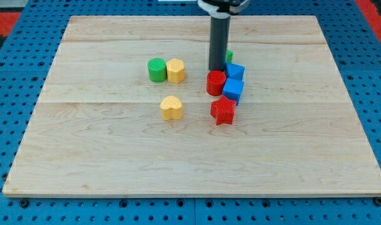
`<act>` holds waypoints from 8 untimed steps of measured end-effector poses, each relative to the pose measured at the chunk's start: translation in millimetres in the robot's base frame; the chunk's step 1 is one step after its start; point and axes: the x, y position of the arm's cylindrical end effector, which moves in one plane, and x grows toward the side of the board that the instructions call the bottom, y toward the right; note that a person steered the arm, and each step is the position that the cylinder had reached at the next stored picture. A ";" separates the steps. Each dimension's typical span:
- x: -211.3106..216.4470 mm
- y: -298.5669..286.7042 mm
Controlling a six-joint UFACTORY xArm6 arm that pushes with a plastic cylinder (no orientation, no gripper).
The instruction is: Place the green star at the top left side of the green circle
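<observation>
- Green star (229,56) sits mostly hidden behind my tip (216,69), well right of the green circle (156,70); your task is not done.
- You still must move it past the yellow hexagon (175,70), to the circle's top left.
- Count: two green, two yellow, two red, two blue blocks.
- No gripper: just a rod.

We are looking down at a pale wooden board (115,156), made of long planks whose seams are running from nine o'clock to three o'clock. It is lying on a blue pegboard surface (9,125) dotted with regular holes, which is showing along nine, three and six o'clock. Toward eleven and one o'clock, red perforated panels (15,19) are peeking in at the corners. Soft, even light is falling across the wood, casting only faint shadows.
</observation>
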 end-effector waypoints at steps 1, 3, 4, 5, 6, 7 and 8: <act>-11.2 40.8; -58.8 1.3; -51.0 -103.6; -63.0 -99.2; -91.9 -113.3; -92.3 -147.5; -92.3 -147.7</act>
